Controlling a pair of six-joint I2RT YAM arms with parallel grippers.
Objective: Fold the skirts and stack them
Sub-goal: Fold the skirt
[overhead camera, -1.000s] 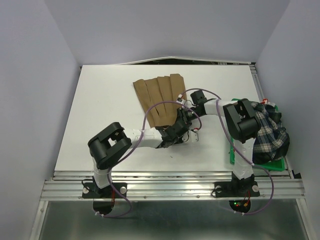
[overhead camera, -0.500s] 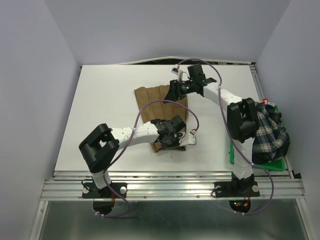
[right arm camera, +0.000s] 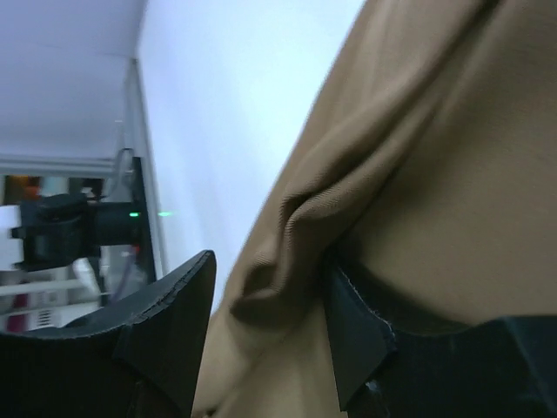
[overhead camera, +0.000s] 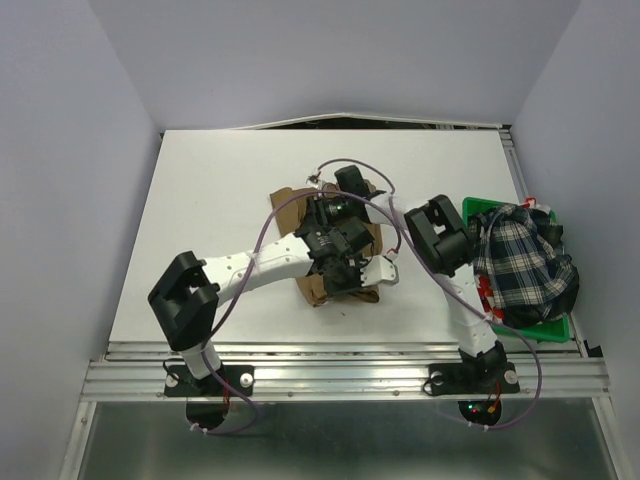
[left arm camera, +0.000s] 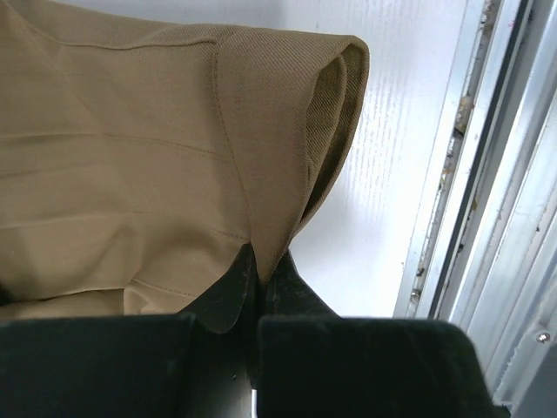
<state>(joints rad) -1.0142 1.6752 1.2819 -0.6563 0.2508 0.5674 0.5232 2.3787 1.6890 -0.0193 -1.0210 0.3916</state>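
Left gripper (left arm camera: 259,283): closed tight, we see it pinch a fold of the tan skirt (overhead camera: 313,290).
Tan skirt: bunched at the middle of the surface (overhead camera: 220,220), under both grippers.
Right gripper (right arm camera: 270,270): jaws apart, with a ridge of the tan skirt between them.
Plaid skirt (overhead camera: 530,265): heaped in the green tray (overhead camera: 478,206), far right.

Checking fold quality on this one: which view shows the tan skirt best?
Left wrist: the tan skirt fills the left and middle of the frame, its folded edge pinched between the left fingers. From above, the arms cover most of it. The right wrist view shows only a bunched ridge of cloth between the spread right fingers.
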